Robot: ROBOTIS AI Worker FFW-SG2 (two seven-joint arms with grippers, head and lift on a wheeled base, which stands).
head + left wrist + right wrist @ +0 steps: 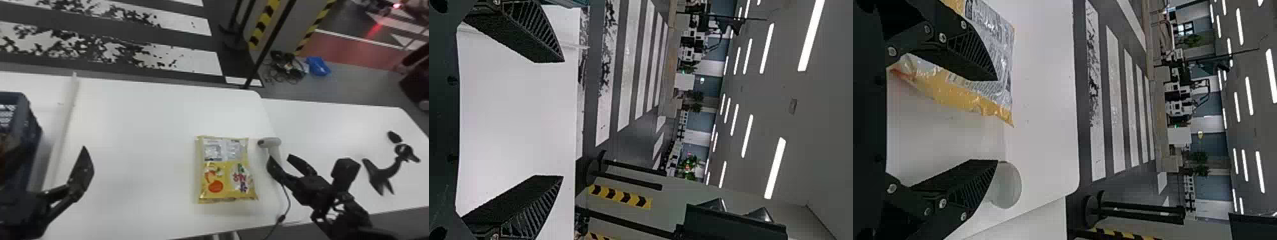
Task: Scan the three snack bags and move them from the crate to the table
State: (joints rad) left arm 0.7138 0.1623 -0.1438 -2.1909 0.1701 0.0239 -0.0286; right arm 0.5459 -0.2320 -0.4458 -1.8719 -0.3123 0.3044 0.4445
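1. Lying flat on the table (137, 150), the snack bag (228, 178) is resting between the table's middle and its right edge, a little nearer the near edge than the far one. It is showing us yellow film, a pale printed panel at its far end, and orange and red pictures toward its near end.
2. Standing at the table's right edge, the scanner (274, 142) is sitting just beside the bag, and its cable (289, 204) is running down past the near right corner.
3. We are holding the right gripper (281, 157) at that right edge, close to the scanner. Its two fingers are standing spread, leaving a wide space between them; in its wrist view, one is overlapping the bag and the other is overlapping the scanner. Neither is touching.
4. We are holding the left gripper (76, 178) above the table's near left corner, near the crate (30, 131), its two fingers spread far apart.
5. The crate is sitting beyond the table's left edge; what is lying inside is too unclear for us to name.
6. To the right, we are seeing a side table (335, 127) adjoining the table, with a black object (381, 175) near its right end.
7. Past the far edges, a blue bundle (318, 66) is lying on the floor beside tangled cords (285, 67).
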